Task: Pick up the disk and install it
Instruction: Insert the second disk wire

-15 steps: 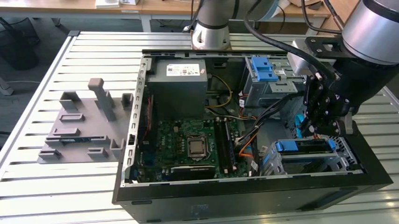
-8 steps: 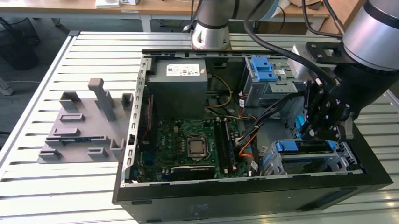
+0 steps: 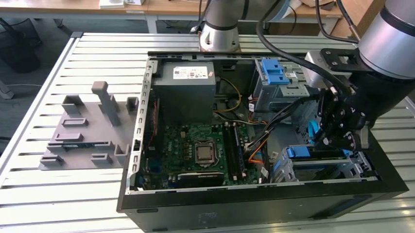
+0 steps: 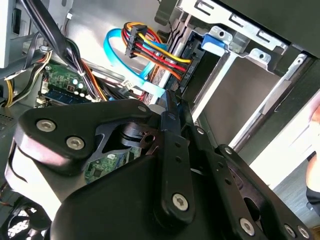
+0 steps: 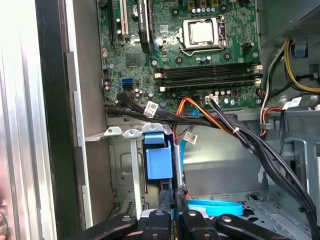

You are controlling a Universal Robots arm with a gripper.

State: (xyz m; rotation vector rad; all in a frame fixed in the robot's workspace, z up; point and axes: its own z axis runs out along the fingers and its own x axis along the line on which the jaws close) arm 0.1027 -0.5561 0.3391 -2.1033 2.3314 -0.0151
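The gripper (image 5: pixel 175 197) hangs low inside the open computer case (image 3: pixel 259 201), over the lower drive cage (image 5: pixel 125 133); its fingers are drawn together with hardly a gap, clenched, and whether a thin edge is pinched between them I cannot make out. Just ahead of the fingertips, touching or nearly so, sits the disk (image 5: pixel 159 162), edge-on in that cage, with the blue plastic of its bracket facing the claw; in the exterior view the same blue shows right under the gripper (image 3: pixel 337 141), so the disk (image 3: pixel 311 154) looks to be in its bay, though I cannot tell whether it is fully home. Close beside the claw a blue data cable (image 5: pixel 215 205) loops over the case floor beside the cage; a bundle of black cables (image 5: pixel 240 135) crosses just beyond the disk; further out lies the motherboard (image 5: pixel 200 50), and well away the grey power supply (image 3: pixel 188 87).

The risks, as I judge them: the disk may sit skewed in the cage and jam if pressed; the closed fingers could slip off the smooth bracket and strike the cage rim; the blue cable or the black bundle could be trapped or dragged by the claw, straining a connector.
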